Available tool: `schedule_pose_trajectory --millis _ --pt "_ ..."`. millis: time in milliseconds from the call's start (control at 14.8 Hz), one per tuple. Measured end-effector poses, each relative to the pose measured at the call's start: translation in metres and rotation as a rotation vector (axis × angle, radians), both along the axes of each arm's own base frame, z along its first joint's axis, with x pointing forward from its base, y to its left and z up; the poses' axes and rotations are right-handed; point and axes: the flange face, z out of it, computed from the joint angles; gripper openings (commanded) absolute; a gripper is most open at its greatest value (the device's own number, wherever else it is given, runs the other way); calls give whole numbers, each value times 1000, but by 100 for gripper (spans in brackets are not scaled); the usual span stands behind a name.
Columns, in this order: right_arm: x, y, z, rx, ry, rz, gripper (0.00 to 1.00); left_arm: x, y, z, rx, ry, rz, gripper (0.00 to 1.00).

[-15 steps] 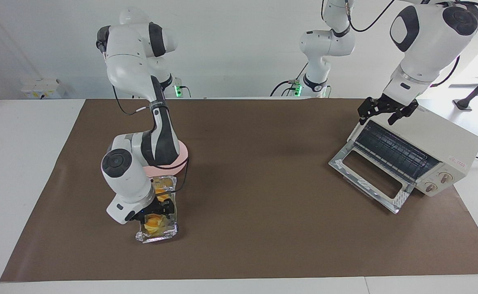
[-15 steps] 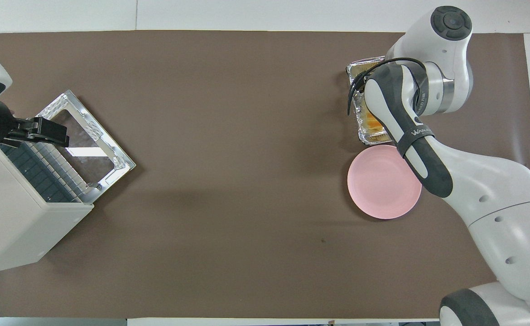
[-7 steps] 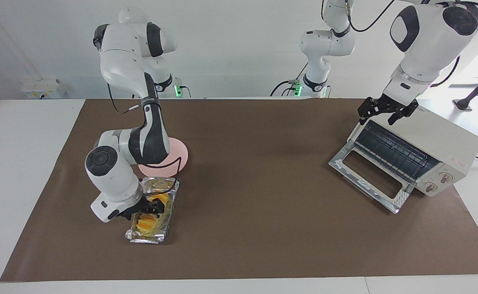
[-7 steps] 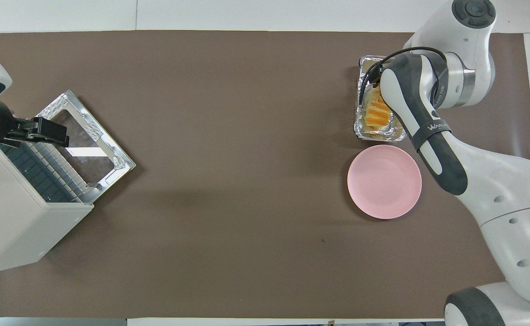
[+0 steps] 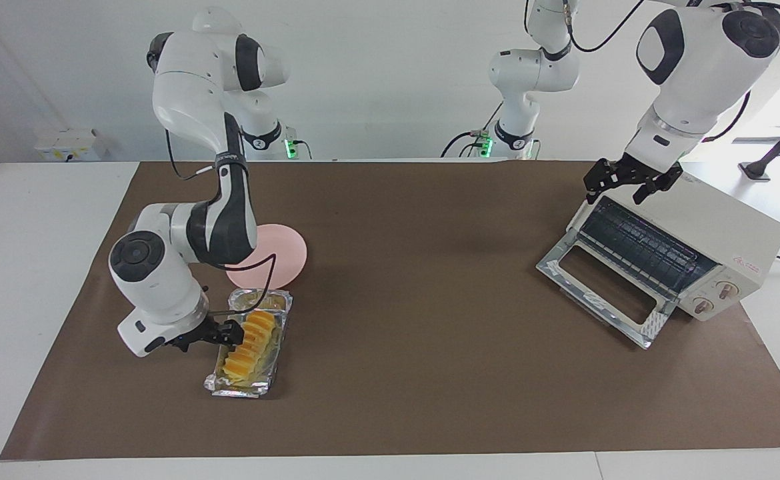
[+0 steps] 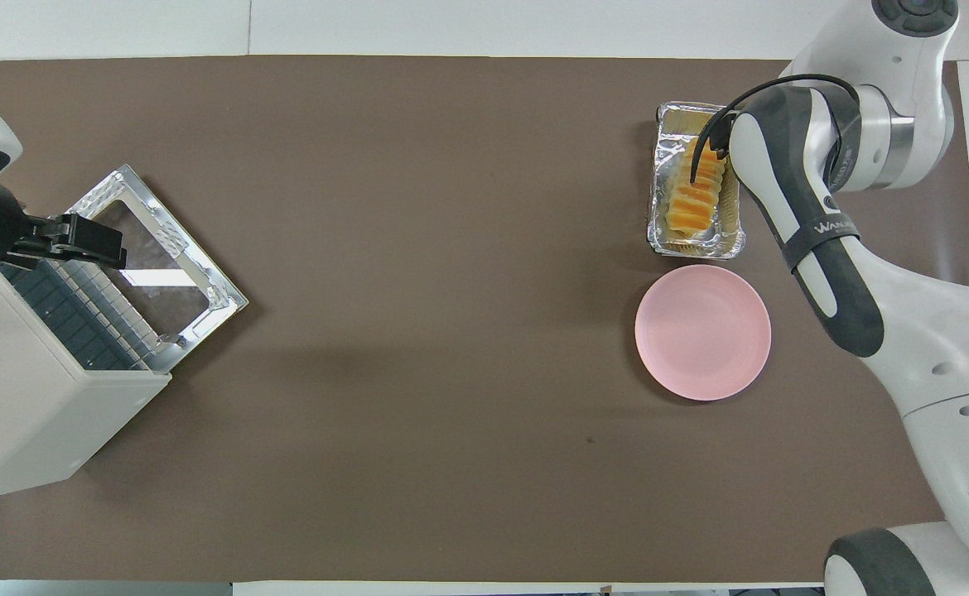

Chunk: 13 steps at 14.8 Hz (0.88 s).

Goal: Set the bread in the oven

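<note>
The bread (image 5: 250,343), a row of yellow-orange slices, lies in a crinkled foil tray (image 5: 240,390) toward the right arm's end of the table; it also shows in the overhead view (image 6: 694,194). My right gripper (image 5: 227,332) is low at the side of the tray, close against the bread; my forearm hides part of it in the overhead view. The cream oven (image 5: 717,227) stands at the left arm's end with its glass door (image 5: 603,287) dropped open and its rack showing. My left gripper (image 5: 630,183) is open over the oven's top front edge, and also shows in the overhead view (image 6: 79,240).
A round pink plate (image 5: 283,250) lies beside the foil tray, nearer to the robots. Brown paper (image 5: 430,300) covers the table. My left arm's base stands at the robots' edge of the table.
My right gripper has slid off the bread sideways toward the right arm's end of the table, uncovering the slices. The foil tray shifted slightly with it. The left arm has not moved.
</note>
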Motion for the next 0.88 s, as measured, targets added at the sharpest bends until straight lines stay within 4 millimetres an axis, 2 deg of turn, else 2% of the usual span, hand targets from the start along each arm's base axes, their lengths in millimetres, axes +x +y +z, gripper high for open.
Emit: schedule_pose_trajectory --millis 202,270,337,404,472,876 --pt "-4 -2 -18 -1 7 -2 92 0 0 0 0 0 0 100" --pt "-7 -4 -26 -2 11 -4 81 0 0 0 0 0 0 100" --pt "-9 -6 -33 -4 13 -7 60 0 0 0 0 0 0 100" --pt "-11 -8 -37 -5 13 -9 26 0 0 0 0 0 0 100" --pt "-13 -8 -37 -4 13 -10 2 0 0 0 0 0 0 100" --pt "-10 -5 -28 0 -41 -24 0 0 0 0 0 0 0 100"
